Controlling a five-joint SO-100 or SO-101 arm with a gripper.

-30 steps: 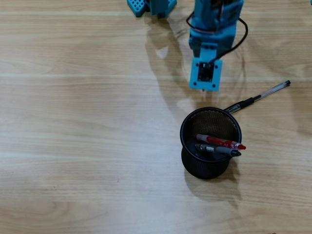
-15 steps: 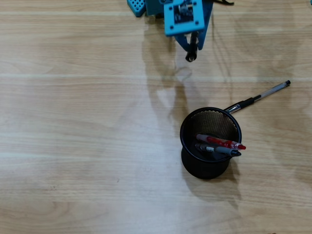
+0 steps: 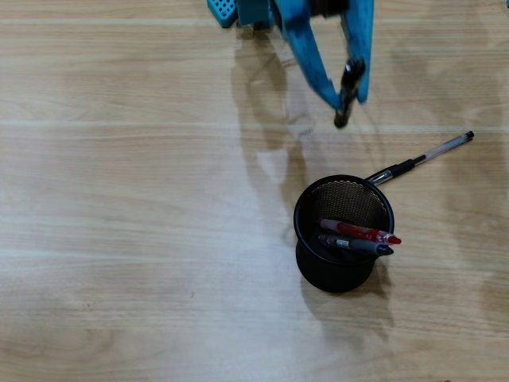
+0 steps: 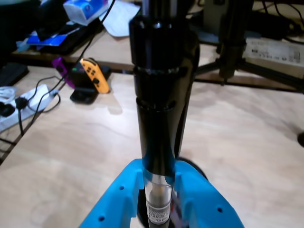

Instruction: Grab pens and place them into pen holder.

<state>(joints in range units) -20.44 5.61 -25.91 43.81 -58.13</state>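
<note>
Claw (image 3: 350, 99) clamped on black pen (image 4: 159, 95), above surface (image 3: 119, 199). Pen holder (image 3: 342, 235) with red pen (image 3: 359, 232), dark pen (image 3: 358, 245). Clear pen (image 3: 421, 159) just beside.

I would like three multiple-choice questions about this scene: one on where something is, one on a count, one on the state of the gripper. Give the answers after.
1. In the overhead view, where does the clear pen on the table lie?
A. upper right of the pen holder
B. lower left of the pen holder
C. far from the holder, at the left edge

2. How many pens are in the black mesh pen holder?
A. none
B. two
C. four

3. What is the gripper doing?
A. open and empty
B. shut on a pen
C. out of view

Answers:
1 A: it lies at the holder's upper-right rim.
2 B: a red pen and a dark pen lean inside.
3 B: the held pen sits between the blue fingers.
</note>
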